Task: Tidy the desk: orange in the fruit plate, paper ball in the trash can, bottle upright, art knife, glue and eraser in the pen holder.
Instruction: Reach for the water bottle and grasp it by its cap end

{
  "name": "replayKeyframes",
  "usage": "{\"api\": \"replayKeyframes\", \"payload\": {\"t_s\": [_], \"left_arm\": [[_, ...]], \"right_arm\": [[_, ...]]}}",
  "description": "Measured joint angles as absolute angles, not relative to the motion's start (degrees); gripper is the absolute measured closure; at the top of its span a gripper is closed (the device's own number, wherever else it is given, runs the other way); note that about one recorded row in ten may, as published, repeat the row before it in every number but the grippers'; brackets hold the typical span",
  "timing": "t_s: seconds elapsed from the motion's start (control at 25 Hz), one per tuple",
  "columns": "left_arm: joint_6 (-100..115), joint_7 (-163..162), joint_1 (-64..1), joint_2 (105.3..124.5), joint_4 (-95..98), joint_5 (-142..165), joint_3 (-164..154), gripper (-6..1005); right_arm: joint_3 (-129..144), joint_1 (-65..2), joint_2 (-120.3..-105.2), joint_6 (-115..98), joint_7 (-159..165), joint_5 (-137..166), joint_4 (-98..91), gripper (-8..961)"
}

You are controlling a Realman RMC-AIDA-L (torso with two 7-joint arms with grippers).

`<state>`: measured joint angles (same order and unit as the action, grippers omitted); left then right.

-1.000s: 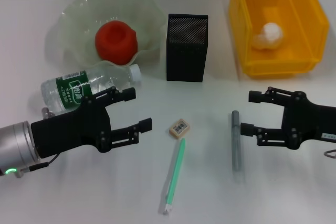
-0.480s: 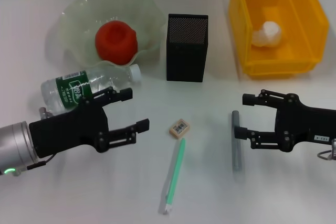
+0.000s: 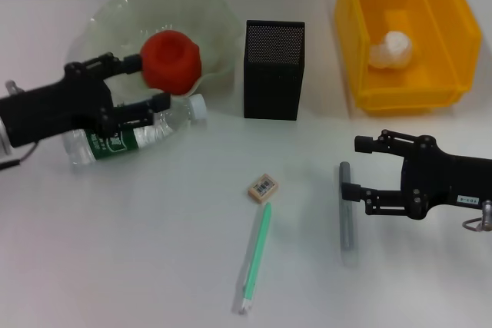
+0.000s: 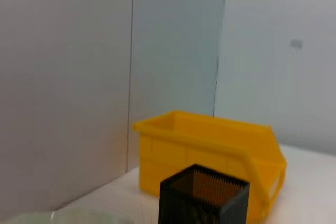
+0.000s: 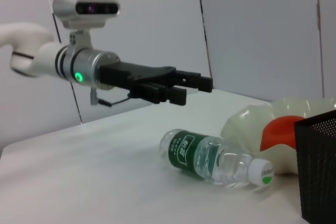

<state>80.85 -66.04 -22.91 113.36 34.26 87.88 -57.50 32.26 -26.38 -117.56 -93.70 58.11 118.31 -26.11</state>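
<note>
The bottle (image 3: 127,133) lies on its side in front of the fruit plate (image 3: 104,17), which holds the orange (image 3: 171,59). My left gripper (image 3: 152,81) is open and hovers over the bottle, close to the orange. It also shows in the right wrist view (image 5: 184,85), above the bottle (image 5: 215,158). The paper ball (image 3: 392,50) lies in the trash can (image 3: 453,36). The eraser (image 3: 263,187), a slim green tool (image 3: 256,255) and a grey stick (image 3: 347,213) lie in front of the pen holder (image 3: 274,69). My right gripper (image 3: 355,168) is open beside the grey stick's far end.
The pen holder stands between the plate and the trash can. The left wrist view shows the trash can (image 4: 210,145) behind the pen holder (image 4: 202,198). The right wrist view shows the plate (image 5: 252,121) and the pen holder's corner (image 5: 317,171).
My left arm has swung back and to the left, from the table's front to over the bottle by the plate. My right gripper has shifted slightly left toward the grey stick.
</note>
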Motion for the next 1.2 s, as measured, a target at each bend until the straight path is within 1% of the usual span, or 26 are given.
{"api": "replayKeyframes", "payload": {"t_s": [0.16,0.32,0.48,0.56,0.6,0.76,1.2], "left_arm": [[80.8,-74.6,-23.2,112.27,41.6,95.9,-57.5,188],[80.8,-82.3,-23.8,112.24,48.2,105.1,-57.1,187],[80.6,-87.1,-25.1,112.88,52.0,112.9,-56.7,187],[80.0,-88.9,-25.6,113.67,54.3,117.1,-56.3,187],[80.0,-88.9,-25.6,113.67,54.3,117.1,-56.3,187],[79.5,-90.8,-27.2,114.64,56.2,123.4,-55.2,188],[77.8,-93.7,-31.2,115.88,57.3,134.4,-53.6,189]], "right_arm": [[32.3,-26.4,-117.58,-93.6,58.2,118.3,-26.0,125],[32.3,-26.4,-117.60,-93.6,58.3,118.3,-26.0,125],[32.3,-26.4,-117.60,-93.6,58.6,118.3,-26.1,125],[32.3,-26.4,-117.60,-93.6,59.0,118.3,-26.2,125],[32.3,-26.4,-117.60,-93.6,59.0,118.3,-26.2,125],[32.4,-26.5,-117.60,-93.3,59.5,118.3,-26.3,125],[33.0,-26.7,-117.60,-92.8,59.9,118.3,-26.4,125]]}}
